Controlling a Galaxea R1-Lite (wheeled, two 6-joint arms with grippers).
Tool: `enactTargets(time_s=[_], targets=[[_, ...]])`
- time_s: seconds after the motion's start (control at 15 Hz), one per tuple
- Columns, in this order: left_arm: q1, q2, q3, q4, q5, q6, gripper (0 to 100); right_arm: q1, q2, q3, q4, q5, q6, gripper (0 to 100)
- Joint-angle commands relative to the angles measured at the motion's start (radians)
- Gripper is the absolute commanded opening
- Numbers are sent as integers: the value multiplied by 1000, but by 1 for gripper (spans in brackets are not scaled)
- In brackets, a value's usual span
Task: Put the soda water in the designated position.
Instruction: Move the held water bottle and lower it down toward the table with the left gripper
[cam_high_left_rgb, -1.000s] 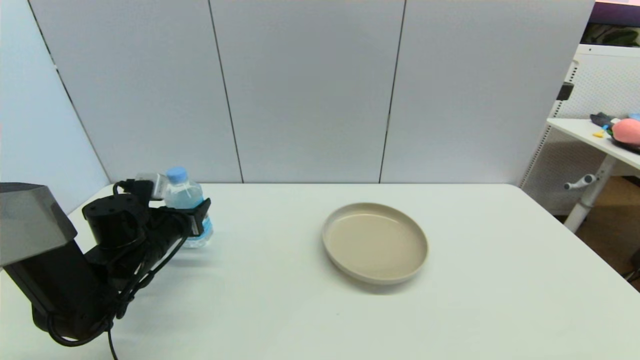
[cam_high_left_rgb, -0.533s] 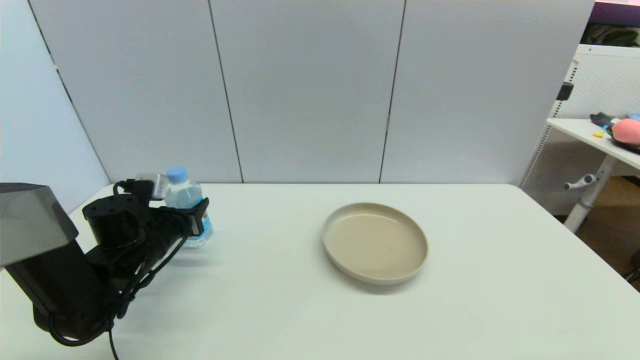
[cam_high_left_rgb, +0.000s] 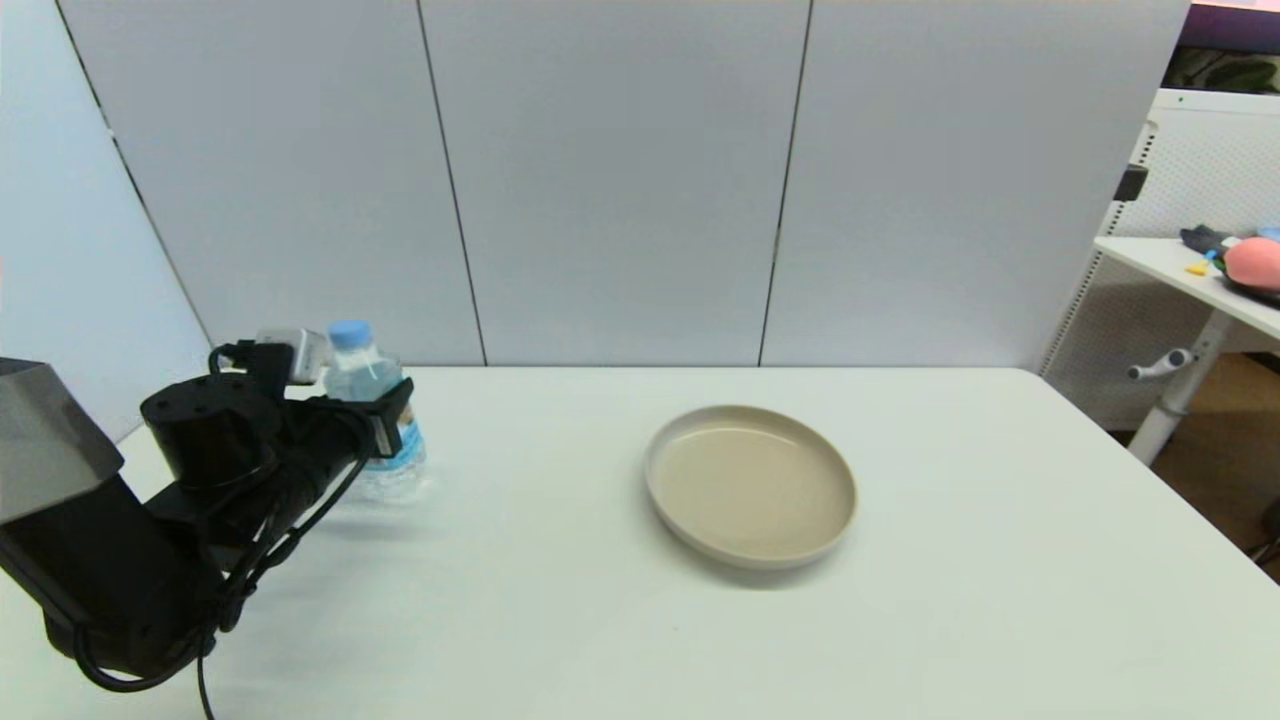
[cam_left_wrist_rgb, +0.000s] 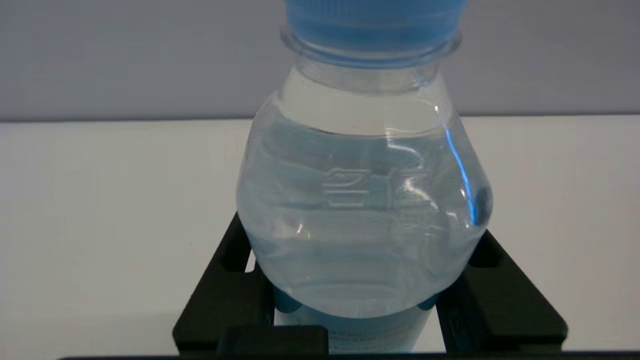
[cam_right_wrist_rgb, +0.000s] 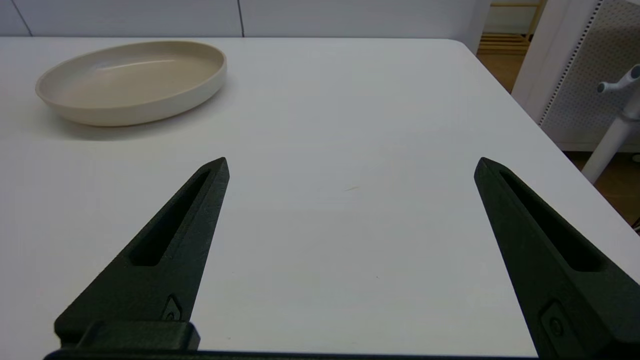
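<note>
- Head view: small clear plastic soda water bottle (cam_high_left_rgb: 372, 415) with light-blue screw cap and sky-blue label sits at the far left of the white table (cam_high_left_rgb: 560, 620), near its back edge. Upright, maybe a slight lean. Can't tell whether the base is touching the table or just off it.
- Head view: left gripper (cam_high_left_rgb: 375, 425) comes in from the side, black fingers clamped around the bottle's labelled mid-body. Round beige shallow plate (cam_high_left_rgb: 750, 485) is well apart, toward table centre, with nothing in it. Probably the drop spot, but nothing marks it.
- Left wrist view: bottle (cam_left_wrist_rgb: 362, 210) fills the frame, one black finger (cam_left_wrist_rgb: 225, 295) pressed against each side just under the shoulder, on the label band. Liquid level is high, up near the neck.
- Handling, my read: nearly full, so some heft for its size and the water can slosh on quick moves. Thin plastic wall will give under squeeze; smooth surface and label could slip. The current hold on the straight section below the shoulder looks right: the bulge above acts as a stop if it slides. Avoid the cap and tapered neck. Keep it upright and move slowly; the narrow base may tip on release.
- Right wrist view: right gripper (cam_right_wrist_rgb: 350, 172) idle, fingers wide apart over bare table, holding nothing. Plate (cam_right_wrist_rgb: 132, 80) is ahead and off to one side.
</note>
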Motion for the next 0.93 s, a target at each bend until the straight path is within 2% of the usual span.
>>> enactTargets(time_s=[0.07,0.47,0.6,0.93], targets=[[-6,-63,20,-10,-27,13,0,0,1,0,0,0,0,100],[-72,-128,20,7,-65,33,0,0,1,0,0,0,0,100],[-134,-148,13,24,-110,45,0,0,1,-1,0,0,0,100],[-372,-140,3,58,-142,51,0,0,1,0,0,0,0,100]])
